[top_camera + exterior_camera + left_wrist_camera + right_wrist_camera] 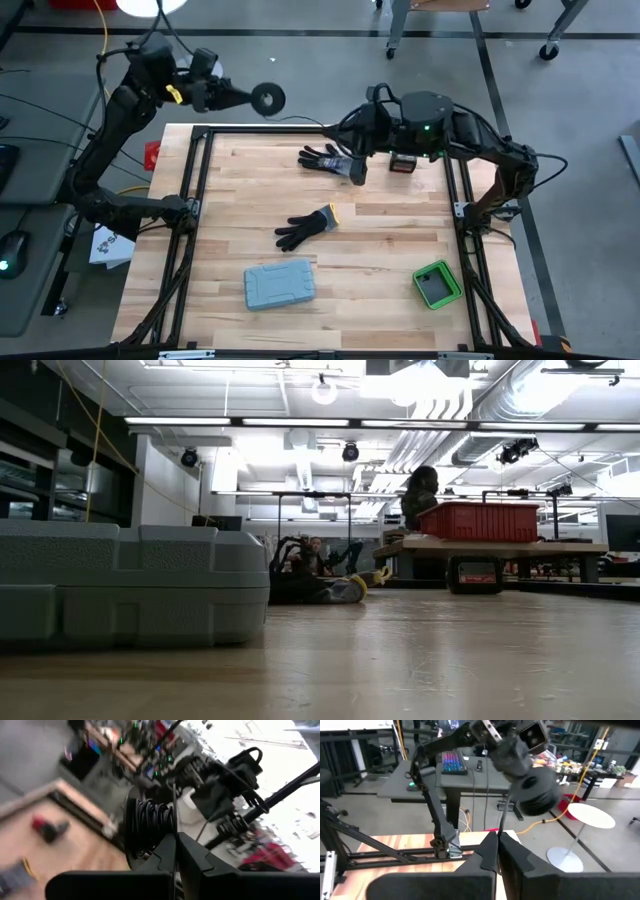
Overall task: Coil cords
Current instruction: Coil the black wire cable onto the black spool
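Two arms are working above the tabletop [330,230]. Upper left, the left gripper [243,97] is clenched on the coiled cord [268,97]; upper centre, the right gripper [357,168] is pinching its thin strand, which risks snapping or uncoiling if pulled taut.

Tabletop [230,240] middle: mostly bare wood, easy to pass through.
Far edge: one black glove [327,158] lies right under the right pincer [357,170], with a small red-and-black box [403,163] just beside it.
Center: second black glove [306,227] sits alone, room all around.
Near side: grey case [279,284] and green box [437,284] are well apart, wide lane between.
Edges: black frame rails [197,190] fence both sides.
Off the far left corner: left pincer [244,97] holds the coiled cord [267,97] out past the tabletop, over open floor.
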{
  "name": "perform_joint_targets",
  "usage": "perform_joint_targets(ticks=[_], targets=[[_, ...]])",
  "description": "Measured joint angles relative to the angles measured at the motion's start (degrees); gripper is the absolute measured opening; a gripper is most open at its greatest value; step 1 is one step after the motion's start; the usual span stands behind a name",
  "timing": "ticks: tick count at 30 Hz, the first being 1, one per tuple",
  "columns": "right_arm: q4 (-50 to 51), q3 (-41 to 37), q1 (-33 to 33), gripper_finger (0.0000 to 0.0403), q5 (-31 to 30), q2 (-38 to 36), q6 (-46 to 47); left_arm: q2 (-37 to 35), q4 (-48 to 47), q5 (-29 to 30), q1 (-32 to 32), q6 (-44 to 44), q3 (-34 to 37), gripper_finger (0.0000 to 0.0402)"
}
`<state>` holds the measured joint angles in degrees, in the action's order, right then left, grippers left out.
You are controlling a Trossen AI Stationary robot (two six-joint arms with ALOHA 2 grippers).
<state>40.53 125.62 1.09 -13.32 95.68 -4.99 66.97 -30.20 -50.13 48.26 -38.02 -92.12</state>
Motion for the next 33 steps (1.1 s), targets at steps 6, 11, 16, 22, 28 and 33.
perform_joint_targets(ticks=[6,11,16,22,28,33], targets=[[0.3,0.0,-0.4,0.0,0.0,-0.1,-1.3,0.0,-0.3,-4.4,-2.6,-5.4,0.0,0.0001],[0.4,0.0,-0.7,0.0,0.1,-0.2,-1.5,1.0,0.3,-8.2,-7.4,-10.3,0.0,0.0001],[-1.0,0.0,-0.7,0.0,0.0,-0.2,-1.6,1.3,2.7,-9.0,-11.8,-12.1,0.0,0.0001],[-4.5,0.0,-1.1,0.0,0.1,-0.1,-3.0,3.6,5.0,-9.6,-17.2,-14.4,0.0,0.0001],[-6.0,0.0,-1.6,0.0,2.0,0.4,-2.6,8.0,14.8,-11.6,-22.1,-18.8,0.0,0.0001],[-9.3,0.0,-1.6,0.0,4.3,2.0,-2.6,12.7,34.7,-13.7,-25.9,-29.0,0.0,0.0001]])
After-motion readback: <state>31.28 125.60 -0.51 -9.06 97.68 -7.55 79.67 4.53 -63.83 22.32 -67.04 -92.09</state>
